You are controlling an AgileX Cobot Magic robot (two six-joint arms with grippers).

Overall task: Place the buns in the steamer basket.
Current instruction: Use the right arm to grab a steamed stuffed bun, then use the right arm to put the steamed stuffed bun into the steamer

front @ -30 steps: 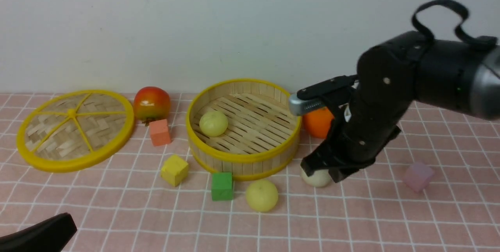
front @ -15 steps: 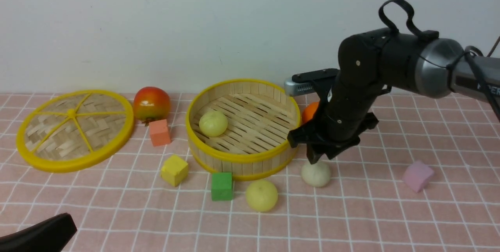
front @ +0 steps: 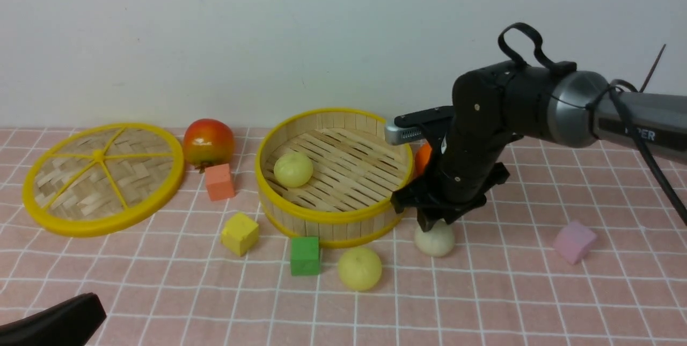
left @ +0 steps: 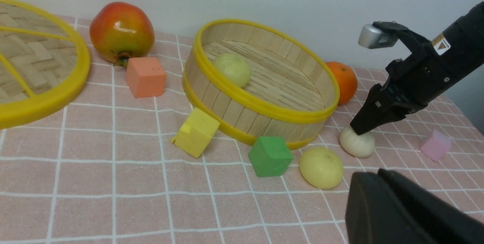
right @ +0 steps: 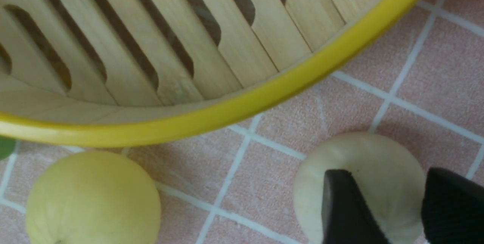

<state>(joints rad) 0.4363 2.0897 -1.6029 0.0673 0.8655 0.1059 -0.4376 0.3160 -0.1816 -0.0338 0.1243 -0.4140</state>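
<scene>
Down toward the off-white bun came our right gripper since the earlier frame, while the buns and basket stayed put. We had its jaws spread, nothing gripped yet, fingertips just over the bun; our left gripper's jaws were nearly closed.

For a clean pick, we figured we needed to center the bun between the fingers (one looked set to press down on top of it), go lower, then squeeze gently, since it was probably soft.

That bun sat on the worktop, near the steamer basket. One yellow bun was already inside, and another was outside by the green block. Getting in meant lifting over the basket's raised wall, and we had to mind the orange fruit right beside it too.
</scene>
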